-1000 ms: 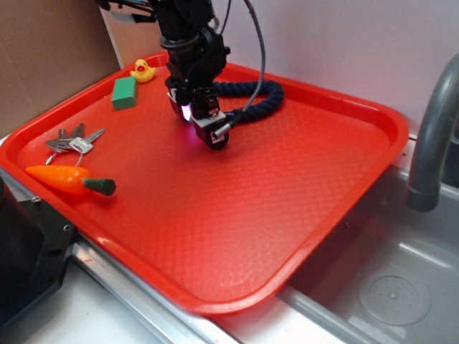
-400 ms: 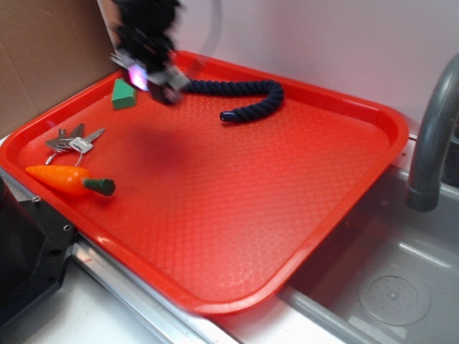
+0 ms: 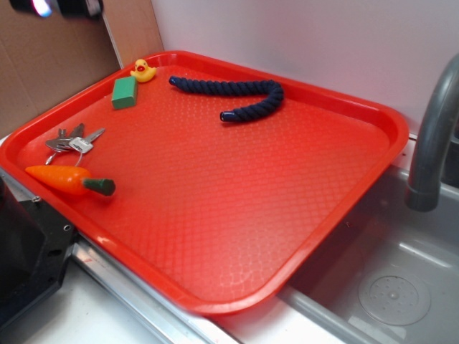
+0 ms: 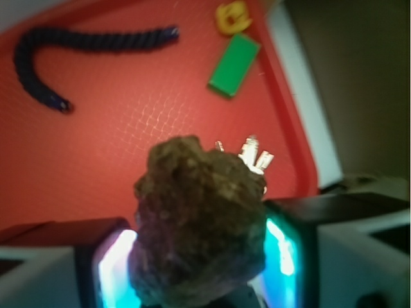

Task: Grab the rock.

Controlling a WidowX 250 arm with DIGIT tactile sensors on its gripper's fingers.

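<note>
Gripper (image 4: 199,256) clamped on the rock (image 4: 200,221), raised high above the red tray's (image 3: 373,115) far-left corner. On tray: green block (image 3: 125,92) and duck (image 3: 143,70) at that corner, rope (image 3: 237,93) along far edge.

Red tray (image 3: 344,172) (fine diamond pattern), navy rope (image 3: 237,92), green block (image 3: 125,92), brown-grey rock (image 4: 199,224).

The rock (image 4: 199,224) is rough, lumpy and matt, brown-grey stone. The tray (image 3: 237,208) is glossy red plastic with a fine embossed diamond texture. The rope (image 3: 237,93) is twisted dark blue cord, matt. The keys (image 3: 72,142) are shiny metal. The green block (image 3: 124,92) looks matt and smooth. The faucet (image 3: 430,143) is dull grey metal.
</note>
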